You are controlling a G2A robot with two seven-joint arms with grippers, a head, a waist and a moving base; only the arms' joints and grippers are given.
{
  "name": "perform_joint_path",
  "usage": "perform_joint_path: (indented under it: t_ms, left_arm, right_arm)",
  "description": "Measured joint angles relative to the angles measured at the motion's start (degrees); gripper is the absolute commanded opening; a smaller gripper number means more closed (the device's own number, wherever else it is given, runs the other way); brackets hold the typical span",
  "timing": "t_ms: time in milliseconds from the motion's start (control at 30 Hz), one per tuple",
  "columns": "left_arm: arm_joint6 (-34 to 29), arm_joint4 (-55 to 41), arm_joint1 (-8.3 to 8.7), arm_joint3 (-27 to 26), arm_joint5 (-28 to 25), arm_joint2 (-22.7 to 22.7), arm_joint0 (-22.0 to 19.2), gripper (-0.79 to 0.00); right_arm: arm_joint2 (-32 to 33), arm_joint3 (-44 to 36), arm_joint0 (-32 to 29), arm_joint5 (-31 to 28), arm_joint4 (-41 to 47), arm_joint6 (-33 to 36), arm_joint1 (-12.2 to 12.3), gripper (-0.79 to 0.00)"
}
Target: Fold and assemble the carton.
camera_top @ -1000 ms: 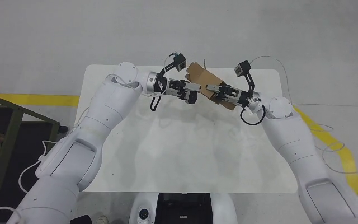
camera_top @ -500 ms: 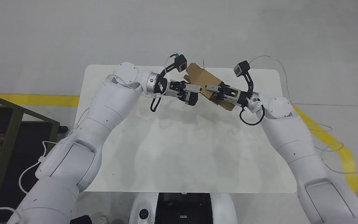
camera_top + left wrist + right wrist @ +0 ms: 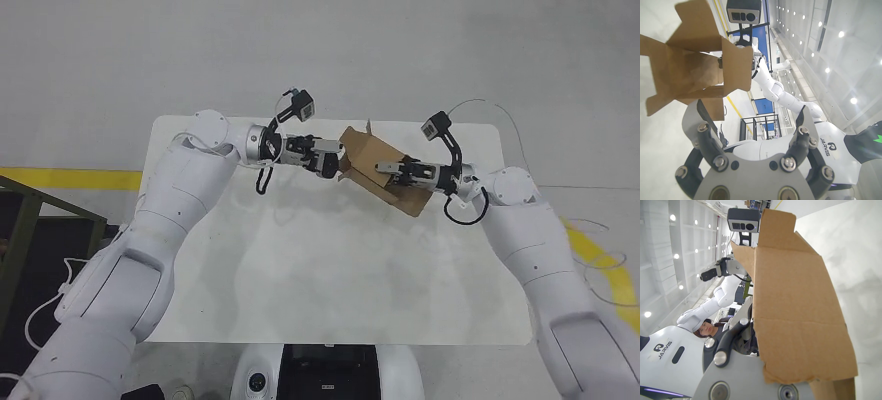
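Top view: right gripper [image 3: 398, 171] pinches the carton [image 3: 368, 156] mid-frame, left gripper [image 3: 338, 165] spread beside it; flaps stick out, guessing flap-folding comes next.

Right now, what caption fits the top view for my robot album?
Over the white table, the right gripper holds the half-open carton while the open left gripper sits at its flap.
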Motion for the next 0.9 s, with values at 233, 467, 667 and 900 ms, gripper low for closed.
perform_joint_path:
  t_ms: [233, 467, 667, 900]
  left_arm:
    - [0.27, 0.65, 1.25, 1.08, -0.27, -2.00, 1.02, 0.000]
    - [1.28, 2.20, 1.34, 2.62, -1.29, -1.70, 1.56, 0.000]
    - [1.77, 2.38, 0.74, 3.99, -1.77, -0.83, 1.52, 0.000]
    - [1.05, 0.20, -0.28, 2.22, -1.06, 0.32, 1.76, 0.000]
  right_arm:
    - [0.47, -2.46, 0.22, 2.47, -1.07, 2.49, 1.16, -0.785]
    - [0.38, -8.01, -1.66, 3.17, -0.28, 3.19, 2.66, -0.785]
    - [-0.04, -11.05, -2.71, 3.31, 1.97, 3.33, 3.54, -0.785]
    - [-1.37, -12.10, -2.66, 2.65, 3.10, 2.67, 4.04, -0.785]
